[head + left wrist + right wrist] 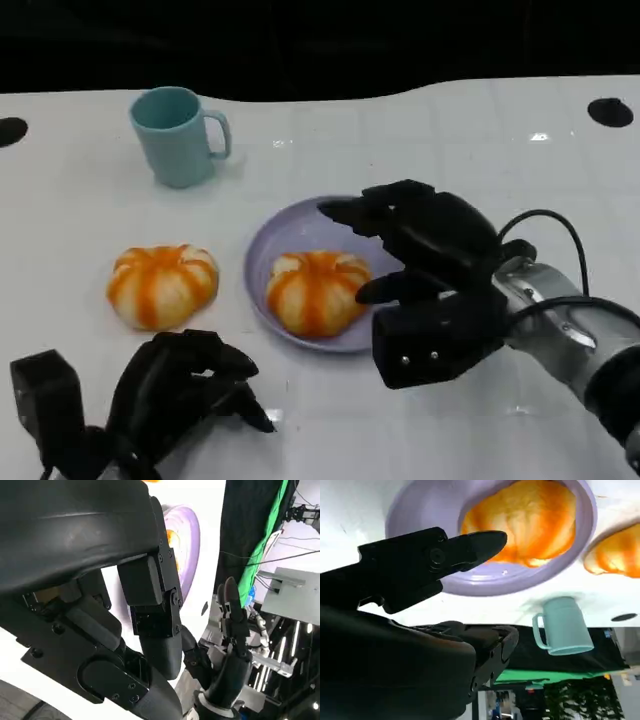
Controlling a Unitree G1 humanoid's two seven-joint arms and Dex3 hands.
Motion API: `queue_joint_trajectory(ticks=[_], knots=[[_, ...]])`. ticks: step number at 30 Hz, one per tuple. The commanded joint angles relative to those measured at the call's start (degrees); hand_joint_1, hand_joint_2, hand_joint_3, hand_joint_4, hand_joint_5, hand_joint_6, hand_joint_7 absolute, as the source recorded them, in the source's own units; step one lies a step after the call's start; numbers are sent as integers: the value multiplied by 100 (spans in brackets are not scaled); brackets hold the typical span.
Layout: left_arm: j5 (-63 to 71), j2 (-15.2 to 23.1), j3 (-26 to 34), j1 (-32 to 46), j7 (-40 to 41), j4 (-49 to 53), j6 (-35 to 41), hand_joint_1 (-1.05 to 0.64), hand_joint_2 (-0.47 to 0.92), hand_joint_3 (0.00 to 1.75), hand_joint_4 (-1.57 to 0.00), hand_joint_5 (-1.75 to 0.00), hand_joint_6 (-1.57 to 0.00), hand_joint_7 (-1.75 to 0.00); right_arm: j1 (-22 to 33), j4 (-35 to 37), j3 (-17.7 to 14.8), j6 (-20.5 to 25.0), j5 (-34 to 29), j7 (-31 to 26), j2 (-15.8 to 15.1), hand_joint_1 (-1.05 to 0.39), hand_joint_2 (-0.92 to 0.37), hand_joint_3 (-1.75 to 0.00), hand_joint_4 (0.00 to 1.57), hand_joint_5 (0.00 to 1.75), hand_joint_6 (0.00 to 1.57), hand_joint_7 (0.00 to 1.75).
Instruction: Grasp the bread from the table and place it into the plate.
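One orange-striped bread (315, 290) lies in the purple plate (275, 235), toward its front. The right wrist view shows this bread (530, 520) inside the plate (420, 505). A second, similar bread (162, 285) sits on the white table left of the plate, and also appears as the bread (615, 555) beyond the plate's rim. My right hand (430, 260) hovers over the plate's right side, fingers apart and holding nothing, just clear of the bread. My left hand (185, 390) hovers over the table's front left, empty, a little short of the second bread.
A teal mug (178, 135) stands at the back left, handle to the right. Two black round spots (610, 112) mark the table's far corners. In the left wrist view my right hand (230, 645) shows with fingers upright, past the plate (187, 545).
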Motion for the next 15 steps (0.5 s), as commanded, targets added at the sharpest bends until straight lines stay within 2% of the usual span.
queue_joint_trajectory(ticks=[1, 15], knots=[[-10, 65, 14, 14, 44, -31, 13, -105, 71, 0, -157, -60, -157, -22, 423, -581, -254, -216, 225, 36, -402, -70, -92, -8, 18, 27, 30, 3], [14, 70, 17, -12, 62, -4, -19, -105, 70, 0, -157, -61, -157, -23, 1768, -1817, -1002, -1086, 965, 150, -1086, -58, -92, -2, 37, 41, 47, 8]])
